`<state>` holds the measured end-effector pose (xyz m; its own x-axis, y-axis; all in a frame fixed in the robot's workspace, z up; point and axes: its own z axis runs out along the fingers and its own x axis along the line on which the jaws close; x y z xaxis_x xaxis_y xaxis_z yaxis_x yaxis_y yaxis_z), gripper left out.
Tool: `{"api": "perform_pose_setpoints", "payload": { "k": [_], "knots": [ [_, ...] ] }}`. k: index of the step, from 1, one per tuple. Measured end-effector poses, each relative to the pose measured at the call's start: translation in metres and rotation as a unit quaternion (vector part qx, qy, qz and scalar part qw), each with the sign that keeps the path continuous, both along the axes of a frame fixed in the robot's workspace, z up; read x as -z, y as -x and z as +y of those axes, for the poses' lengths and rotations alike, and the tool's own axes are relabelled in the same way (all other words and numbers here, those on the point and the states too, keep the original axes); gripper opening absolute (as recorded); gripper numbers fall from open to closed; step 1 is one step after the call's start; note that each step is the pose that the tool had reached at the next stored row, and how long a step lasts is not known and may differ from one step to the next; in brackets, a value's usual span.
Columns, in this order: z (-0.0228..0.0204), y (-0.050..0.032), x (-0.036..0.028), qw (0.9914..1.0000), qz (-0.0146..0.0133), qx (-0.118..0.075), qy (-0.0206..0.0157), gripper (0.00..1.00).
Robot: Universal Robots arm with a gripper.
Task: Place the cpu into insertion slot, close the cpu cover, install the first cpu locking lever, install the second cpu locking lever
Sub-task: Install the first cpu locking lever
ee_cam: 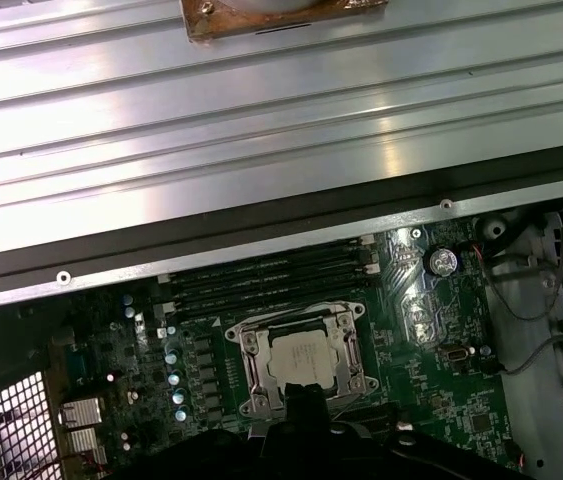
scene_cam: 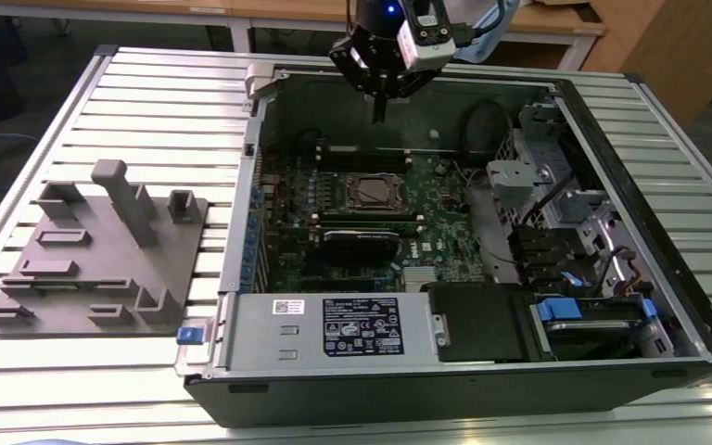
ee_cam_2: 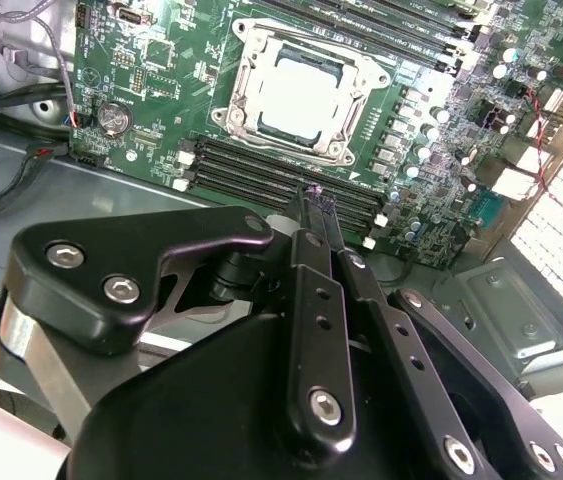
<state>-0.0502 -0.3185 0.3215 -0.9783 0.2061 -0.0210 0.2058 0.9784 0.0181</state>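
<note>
Pincer: the pincer (scene_cam: 378,109) hangs above the board by the cpu socket, its fingers (ee_cam_2: 313,215) pressed together with nothing between them.
Cpu: the cpu (ee_cam_2: 301,92) lies flat in the slot (ee_cam: 303,358), its silver top bare in both wrist views.
Cover: the cover (ee_cam_2: 353,150) looks, to my eye, already lying down around the chip, though I cannot tell if it is fully seated.
Levers: too thin for me to make out from here; I cannot say whether either is latched.
Step in hand: I would judge the chip placed and the work now about the cover and levers.
Doing it well: come down straight over the socket, clear of the memory slots (ee_cam_2: 281,180) just beside it.
Touch: press on the metal frame, not on the chip's top, and gently.
Risk: the closed tips are narrow; a slip could scrape the green board (scene_cam: 449,218).
Desk: the case rests on the slatted desk (scene_cam: 146,102), with a grey fixture (scene_cam: 96,250) well apart on the exterior view's left.
</note>
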Motion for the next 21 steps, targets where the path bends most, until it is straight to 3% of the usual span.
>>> {"api": "perform_pose_setpoints", "payload": {
  "k": [21],
  "knots": [
    [0.0,0.0,0.0024,1.0,-0.0001,0.0,-0.0001,0.1]
  ]
}}
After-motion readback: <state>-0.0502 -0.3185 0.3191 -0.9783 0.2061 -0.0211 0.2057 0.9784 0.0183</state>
